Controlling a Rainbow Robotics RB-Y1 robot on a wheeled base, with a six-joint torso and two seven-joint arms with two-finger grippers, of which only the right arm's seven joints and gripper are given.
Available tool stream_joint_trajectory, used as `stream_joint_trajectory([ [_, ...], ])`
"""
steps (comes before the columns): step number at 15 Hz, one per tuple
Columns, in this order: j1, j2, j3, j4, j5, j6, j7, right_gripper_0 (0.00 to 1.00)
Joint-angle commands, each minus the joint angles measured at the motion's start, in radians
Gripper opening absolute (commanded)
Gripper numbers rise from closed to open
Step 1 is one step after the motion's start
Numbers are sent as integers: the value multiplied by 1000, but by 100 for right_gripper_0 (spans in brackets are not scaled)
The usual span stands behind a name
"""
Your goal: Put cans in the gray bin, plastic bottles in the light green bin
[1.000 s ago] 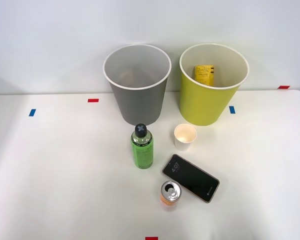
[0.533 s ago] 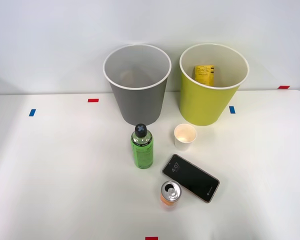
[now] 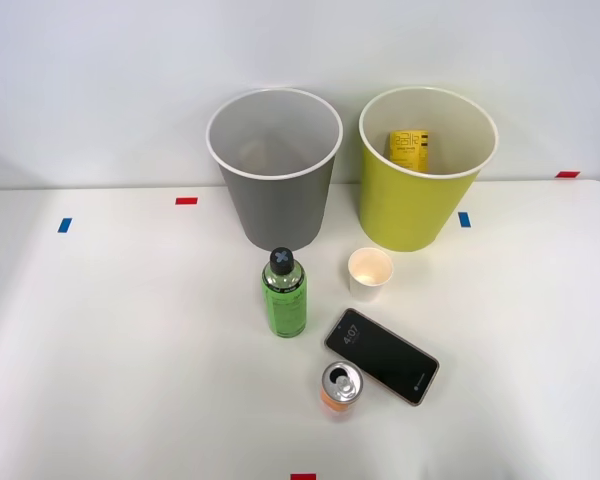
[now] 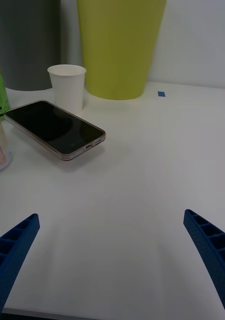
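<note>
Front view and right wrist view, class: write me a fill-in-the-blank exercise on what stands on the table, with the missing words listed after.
1. The green bottle wears a ____ cap.
2. The orange can stands upright beside a dark ____.
3. The white paper cup stands in front of the ____ bin.
4. The end effector has its blue fingers spread ____.

Missing words: black; phone; light green; open

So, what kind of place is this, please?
Probably a lab test bench, not a home: a plain white table marked with small red and blue tape pieces, against a bare white wall, with a round gray plastic bin and a round yellow-green plastic bin.
</note>
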Motion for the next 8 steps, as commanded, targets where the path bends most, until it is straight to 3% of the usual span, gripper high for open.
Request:
stream_joint_trajectory([
  [1,0,0,0,0,0,0,0,100],
  [8,0,0,0,0,0,0,0,100],
])
